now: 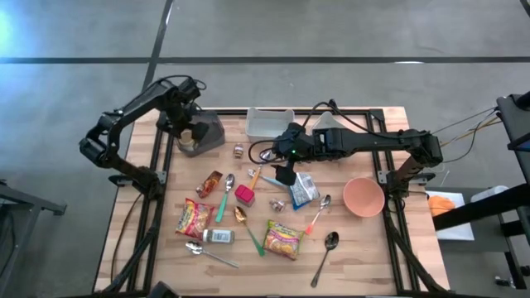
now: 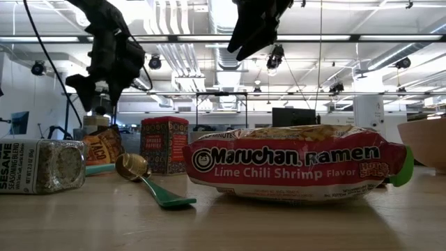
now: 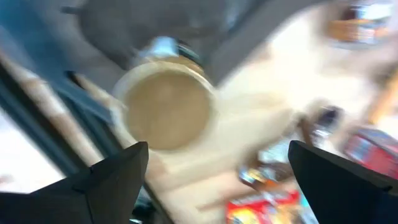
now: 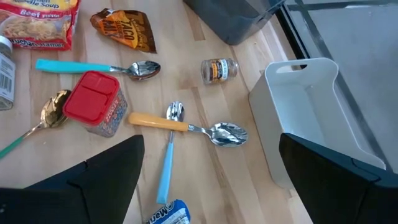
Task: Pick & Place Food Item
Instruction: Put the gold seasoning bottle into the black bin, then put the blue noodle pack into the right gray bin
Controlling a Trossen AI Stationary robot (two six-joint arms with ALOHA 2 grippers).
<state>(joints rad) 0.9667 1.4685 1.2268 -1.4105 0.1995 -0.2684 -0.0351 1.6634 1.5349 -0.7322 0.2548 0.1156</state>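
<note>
Grey and open-topped, the bin (image 1: 201, 132) at the wooden surface's (image 1: 364, 248) far left corner has a tan-lidded jar (image 1: 189, 139) at its mouth, and the left claw (image 1: 184, 117) hangs spread just above the jar, gripping nothing. Beside it, the white bin (image 1: 269, 122) holds nothing visible. Near the right edge sits a pink bowl (image 1: 363, 197). The right claw (image 1: 284, 175) hovers spread over the spoons at centre.

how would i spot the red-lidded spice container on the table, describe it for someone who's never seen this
On the wooden table, look near the centre, by the spoons. The small red-lidded spice container lies between a teal-handled spoon and an orange-handled spoon. Its square red flip lid sets it apart from the flat food packets nearby.
</note>
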